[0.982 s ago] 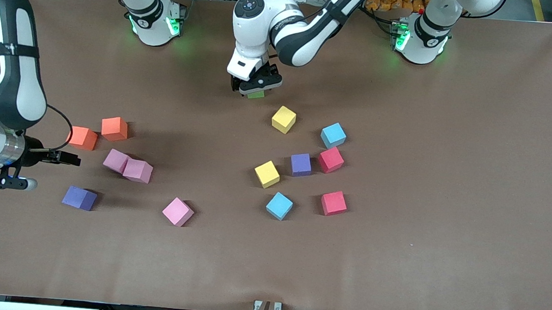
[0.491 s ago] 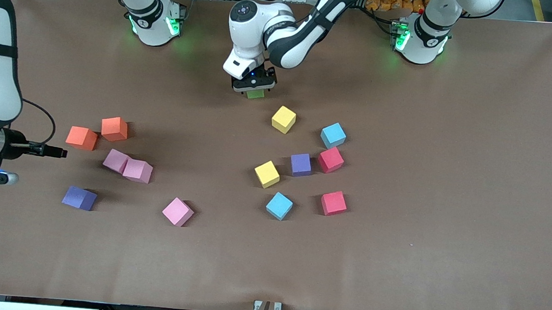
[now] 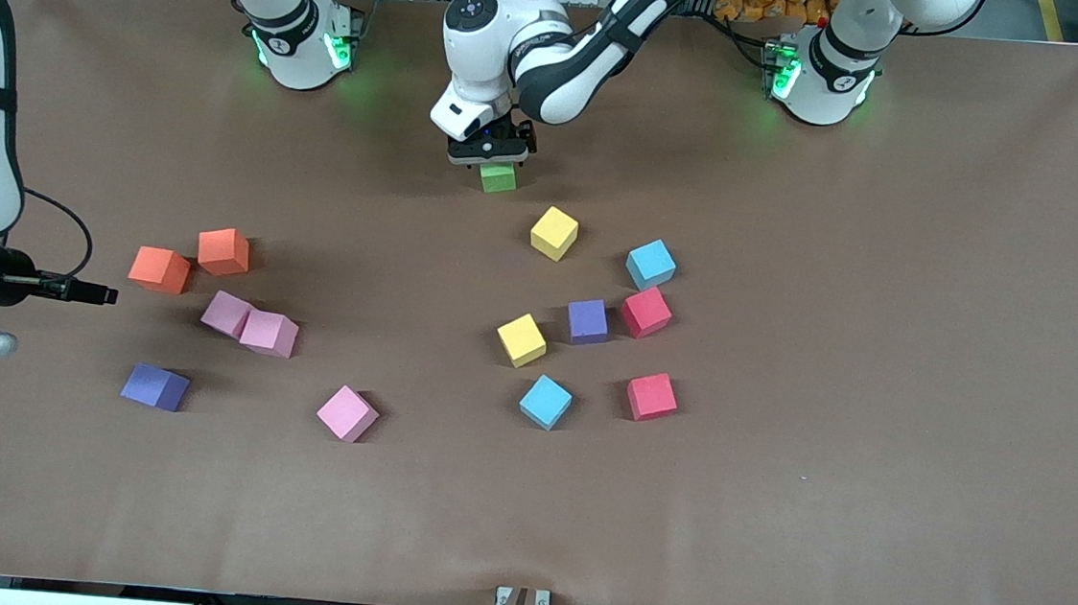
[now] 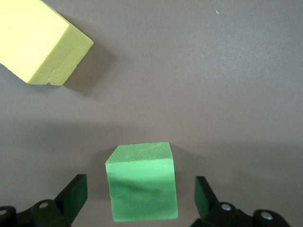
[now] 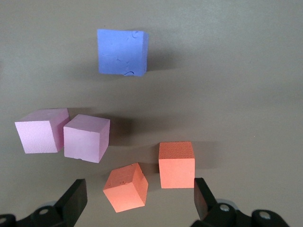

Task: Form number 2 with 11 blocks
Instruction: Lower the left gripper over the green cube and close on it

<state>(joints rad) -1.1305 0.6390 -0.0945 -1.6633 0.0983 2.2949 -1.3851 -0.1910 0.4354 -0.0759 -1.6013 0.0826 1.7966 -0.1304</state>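
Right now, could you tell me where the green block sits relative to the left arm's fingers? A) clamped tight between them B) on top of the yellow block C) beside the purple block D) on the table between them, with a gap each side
D: in the left wrist view the green block rests on the table with bare table showing between it and each of the fingers.

Scattered blocks lie on the brown desk (image 3: 880, 368), no digit formed. The left gripper (image 3: 488, 152) sits just above a green block (image 3: 498, 178) that rests on the desk, apart from the others. Nearer the camera lies a loose cluster: yellow block (image 3: 554, 233), light blue block (image 3: 651, 263), purple block (image 3: 588, 321) and red block (image 3: 646, 312). Toward the right arm's end, two orange blocks (image 3: 160, 269) lie close together, with two pink blocks (image 3: 268, 332) touching each other just nearer the camera. The right gripper (image 3: 78, 288) hangs beside the orange pair.
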